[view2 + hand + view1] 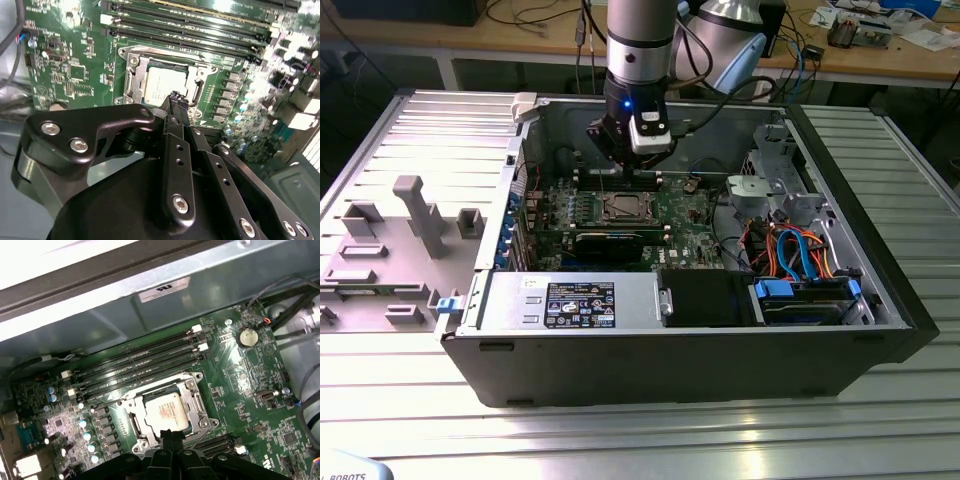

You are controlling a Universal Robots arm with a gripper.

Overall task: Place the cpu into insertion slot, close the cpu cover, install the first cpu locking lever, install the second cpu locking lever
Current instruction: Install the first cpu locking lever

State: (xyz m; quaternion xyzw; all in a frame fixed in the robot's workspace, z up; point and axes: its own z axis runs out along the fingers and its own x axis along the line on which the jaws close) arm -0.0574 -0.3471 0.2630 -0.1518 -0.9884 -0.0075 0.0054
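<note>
One grey robot arm reaches down into one open black computer case (680,355) that lies on a ribbed metal tabletop (620,435). Its single black gripper (623,165) hangs over the green motherboard (688,215), with the square silver-rimmed insertion slot (606,208) at about 6 o'clock from it in the exterior view. In both wrist views the gripper's two fingers (175,120) are pressed together with nothing visible between them, and their tips are just beside one edge of the socket. Whether they touch it cannot be told. The one cpu (167,412), a small flat square chip with a dull pale grey metal face, sits inside the insertion slot. One cpu cover (134,424), a silver metal frame with a large square window, lies flat around the chip and leaves its face showing. Four long black memory slots (135,357) run side by side just beyond the socket. One round silver coin battery (246,336) sits farther off on the board.
</note>
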